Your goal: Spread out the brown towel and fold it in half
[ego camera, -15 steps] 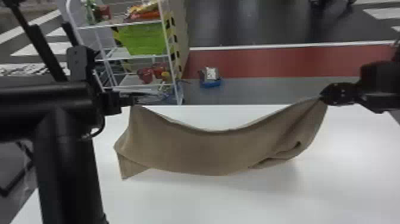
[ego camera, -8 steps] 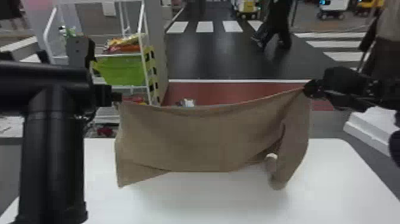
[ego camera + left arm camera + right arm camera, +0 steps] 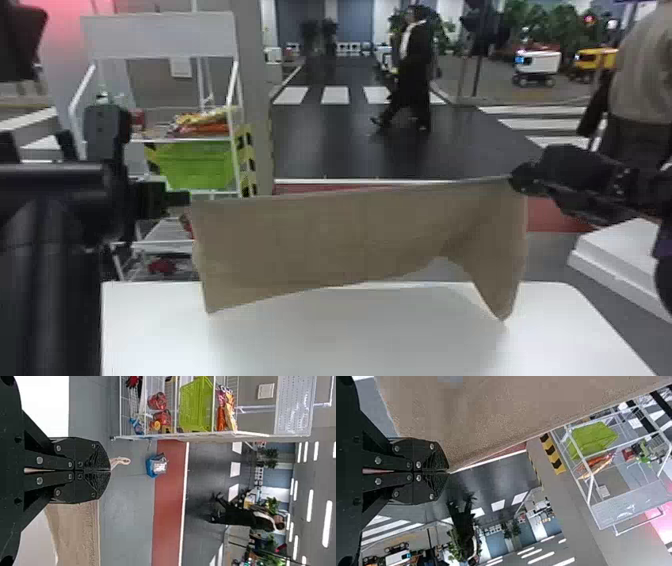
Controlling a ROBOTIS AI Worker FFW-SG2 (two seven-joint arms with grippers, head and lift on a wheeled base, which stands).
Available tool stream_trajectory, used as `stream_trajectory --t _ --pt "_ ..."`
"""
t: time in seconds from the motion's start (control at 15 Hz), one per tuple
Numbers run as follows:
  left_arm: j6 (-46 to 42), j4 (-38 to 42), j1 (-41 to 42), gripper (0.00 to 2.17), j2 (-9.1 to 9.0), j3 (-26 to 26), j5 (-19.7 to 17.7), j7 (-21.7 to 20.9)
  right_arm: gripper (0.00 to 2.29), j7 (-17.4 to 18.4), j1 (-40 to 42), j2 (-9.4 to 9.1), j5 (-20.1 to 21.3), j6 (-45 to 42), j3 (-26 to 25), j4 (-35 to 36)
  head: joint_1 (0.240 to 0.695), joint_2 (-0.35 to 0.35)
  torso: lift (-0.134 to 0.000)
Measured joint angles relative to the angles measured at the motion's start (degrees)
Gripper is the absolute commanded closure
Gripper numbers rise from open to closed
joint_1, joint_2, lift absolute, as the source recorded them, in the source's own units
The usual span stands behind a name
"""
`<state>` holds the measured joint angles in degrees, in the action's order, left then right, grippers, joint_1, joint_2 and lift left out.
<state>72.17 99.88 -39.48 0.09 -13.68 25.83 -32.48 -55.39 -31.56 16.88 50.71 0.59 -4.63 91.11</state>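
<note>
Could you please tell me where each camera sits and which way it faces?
Head view: on the head, looking forward and down at the brown towel held above the white table; both arms show.
Left wrist view: on the left wrist, looking past its closed fingers across the floor towards the white rack.
Right wrist view: on the right wrist, looking past its closed fingers and along the towel towards the rack.
Shared: both wrist views show the towel, the rack and its green bin.
</note>
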Motion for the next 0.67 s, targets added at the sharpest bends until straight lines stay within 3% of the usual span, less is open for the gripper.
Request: stream_trajectory --t 0.2,0.4,0.47,0.67 --pt "0.64 13.34 12.18 2.14 0.15 -4.13 -4.85 -1.10 1.71 -1.91 11.68 3.24 -3.26 -2.97 -2.36 9.51 0.451 0.046 -0.134" --pt "0.96 25.30 24.19 2.14 0.18 -8.53 -9.70 -1.78 1.71 -4.16 21.67 5.19 -6.86 -7.63 -7.20 15.89 0.531 0.060 -0.134" --pt "0.91 28.26 27.35 2.14 0.14 -10.11 -11.28 -1.94 1.71 -4.84 24.63 5.75 -8.23 -8.70 -8.73 17.73 0.577 0.069 -0.134" --pt "1.88 34.07 32.25 2.14 0.33 -13.51 -14.92 -2.82 1.71 -5.50 29.63 6.86 -10.77 -10.29 -12.48 21.17 0.612 0.073 -0.134"
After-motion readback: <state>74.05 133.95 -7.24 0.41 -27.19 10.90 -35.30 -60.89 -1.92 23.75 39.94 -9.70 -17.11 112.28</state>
